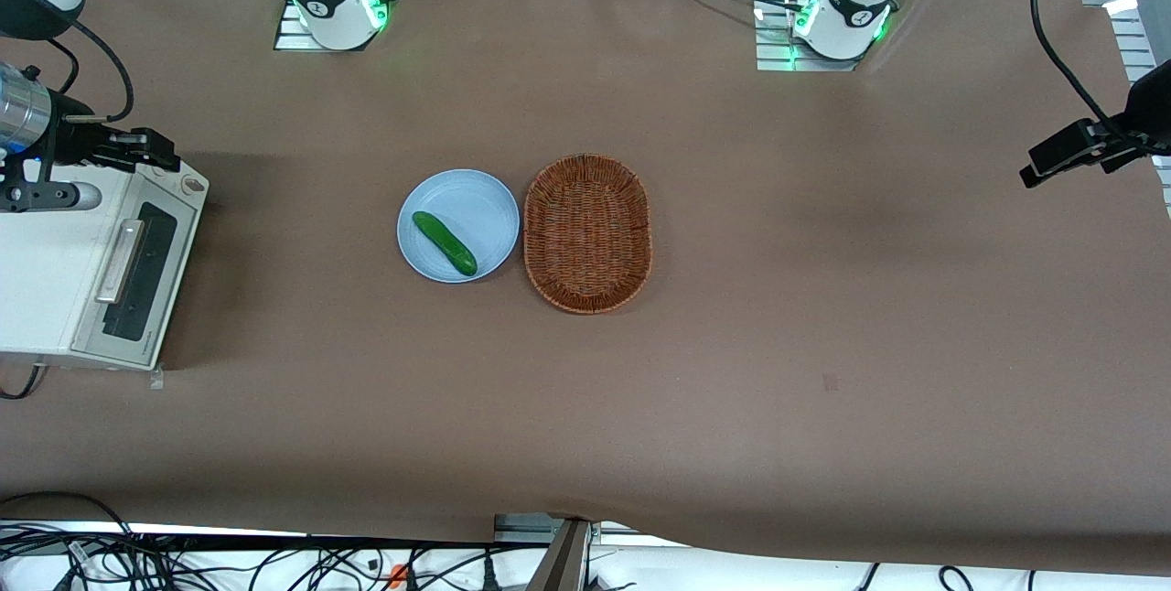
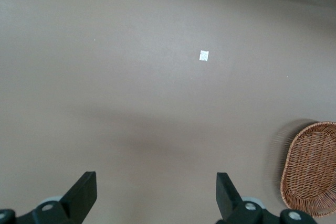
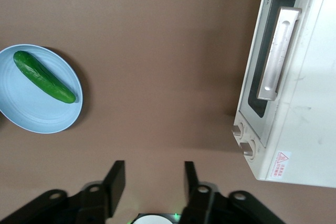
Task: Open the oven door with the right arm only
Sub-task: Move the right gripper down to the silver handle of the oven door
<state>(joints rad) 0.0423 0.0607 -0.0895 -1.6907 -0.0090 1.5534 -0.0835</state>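
The cream-white toaster oven [image 1: 55,271] stands at the working arm's end of the table, its oven door [image 1: 137,284] shut and facing the middle of the table. The silver bar handle [image 3: 278,52] runs along the door's upper edge, above the dark glass window [image 3: 269,69]; its long axis lies parallel to that edge, running from nearer the front camera to farther from it. The right arm [image 1: 23,115] hangs above the corner of the oven farthest from the front camera, and its gripper [image 3: 151,182] is poised high over bare table just in front of that corner, near the two control knobs [image 3: 242,139], touching nothing. The fingers [image 3: 114,179] stand apart, with nothing between them. The coming move appears to turn on one relation: the handle lies toward the front camera from the gripper and lower, so the gripper would likely need to travel along the door's face and descend, with its jaws set across the bar's long axis. Near the table's centre a pale blue plate [image 1: 480,207] carries a single green cucumber [image 1: 444,243]; just beside it, toward the parked arm's end, a brown wicker basket [image 1: 587,234] holds nothing visible.
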